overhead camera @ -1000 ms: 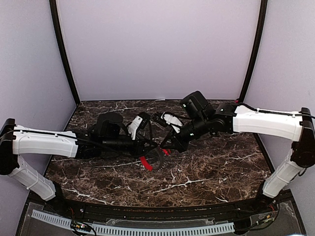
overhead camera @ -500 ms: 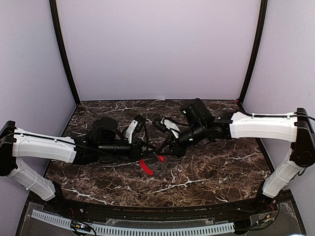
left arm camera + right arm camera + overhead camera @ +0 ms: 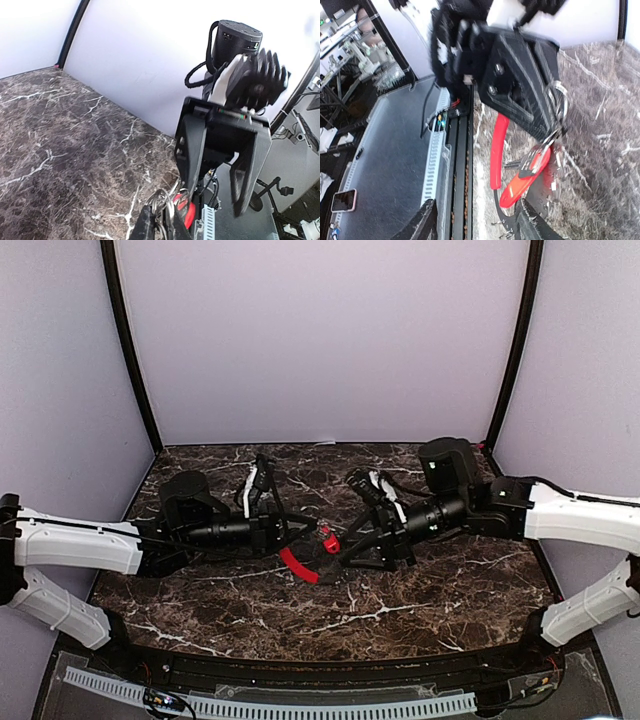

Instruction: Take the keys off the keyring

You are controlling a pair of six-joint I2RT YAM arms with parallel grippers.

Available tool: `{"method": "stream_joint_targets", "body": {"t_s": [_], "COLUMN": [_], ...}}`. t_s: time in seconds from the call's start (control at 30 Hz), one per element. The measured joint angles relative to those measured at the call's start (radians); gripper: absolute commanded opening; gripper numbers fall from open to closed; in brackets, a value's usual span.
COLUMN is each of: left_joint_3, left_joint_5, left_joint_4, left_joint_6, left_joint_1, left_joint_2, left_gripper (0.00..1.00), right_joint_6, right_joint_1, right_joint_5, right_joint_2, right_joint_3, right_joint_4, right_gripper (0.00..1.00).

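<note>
Lay stretched low over the marble table [image 3: 440, 590], seen from above: the left arm from 9 o'clock, the right arm from 3 o'clock. Stood tip to tip near the middle of the table, with a small gap between.

Pinched the keyring [image 3: 298, 565] in the left gripper [image 3: 288, 536], with its fingers [image 3: 147, 226] pressed together on the thin silvery wire. Carried the ring's curved red sleeve [image 3: 496, 150] at 7 o'clock of those fingertips, low over the marble; could not tell whether touching it or apart.

Showed the little red key [image 3: 327, 539] at 1 o'clock of the sleeve, between the two grippers and just beside the left one's tip. From the right wrist, showed that key at 4 o'clock of the sleeve, close against its lower end, with silvery wire loops [image 3: 560, 97] at 1 o'clock of it, beside the black fingers. Could not tell in any view whether on the wire or off it.

Spread the right gripper [image 3: 360, 548] wide, gripping nothing; from the left wrist, showed both of its black fingers [image 3: 192, 150] well apart. Pointed it toward 9 o'clock, at the ring and near it.

From the left wrist, gave only a glimpse of wire loops and a bit of red at 6 o'clock, partly cut off by the bottom edge.
</note>
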Motion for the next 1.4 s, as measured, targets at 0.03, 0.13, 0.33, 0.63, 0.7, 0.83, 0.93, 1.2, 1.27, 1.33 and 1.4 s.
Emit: {"method": "stream_joint_targets", "body": {"t_s": [0.03, 0.13, 0.33, 0.63, 0.7, 0.83, 0.93, 1.2, 1.27, 1.33, 1.4], "left_joint_3": [-0.001, -0.006, -0.027, -0.028, -0.028, -0.028, -0.028, -0.028, -0.028, -0.028, -0.028], "left_joint_5": [0.008, 0.029, 0.041, 0.041, 0.04, 0.04, 0.039, 0.034, 0.032, 0.031, 0.029], "left_joint_4": [0.007, 0.017, 0.03, 0.032, 0.034, 0.037, 0.037, 0.037, 0.037, 0.037, 0.037], "left_joint_6": [0.0, 0.0, 0.0, -0.001, -0.001, -0.001, -0.001, 0.0, 0.0, 0.0, 0.0], "left_joint_1": [0.0, 0.0, 0.0, 0.0, 0.0, 0.0, 0.0, 0.0, 0.001, 0.002, 0.002], "left_joint_2": [-0.002, -0.006, -0.017, -0.026, -0.028, -0.029, -0.029, -0.03, -0.03, -0.03, -0.03], "left_gripper": [0.0, 0.0, 0.0, 0.0, 0.0, 0.0, 0.0, 0.0, 0.0, 0.0, 0.0], "right_joint_6": [0.002, 0.018, 0.114, 0.222, 0.232, 0.237, 0.247, 0.251, 0.247, 0.248, 0.246], "right_joint_1": [0.0, 0.0, -0.001, 0.001, 0.004, 0.015, 0.021, 0.024, 0.024, 0.024, 0.024], "right_joint_5": [-0.001, 0.005, 0.132, 0.216, 0.217, 0.215, 0.208, 0.195, 0.189, 0.184, 0.184], "right_joint_2": [-0.027, -0.108, -0.185, -0.105, -0.063, -0.003, 0.027, 0.058, 0.062, 0.067, 0.068], "right_joint_3": [-0.008, -0.042, -0.14, -0.175, -0.169, -0.156, -0.139, -0.108, -0.103, -0.098, -0.098], "right_joint_4": [0.01, 0.072, 0.294, 0.51, 0.523, 0.523, 0.523, 0.523, 0.523, 0.523, 0.523], "right_gripper": [0.53, 0.52, 0.46, 0.4, 0.39, 0.23, 0.19, 0.25, 0.32, 0.35, 0.36]}}
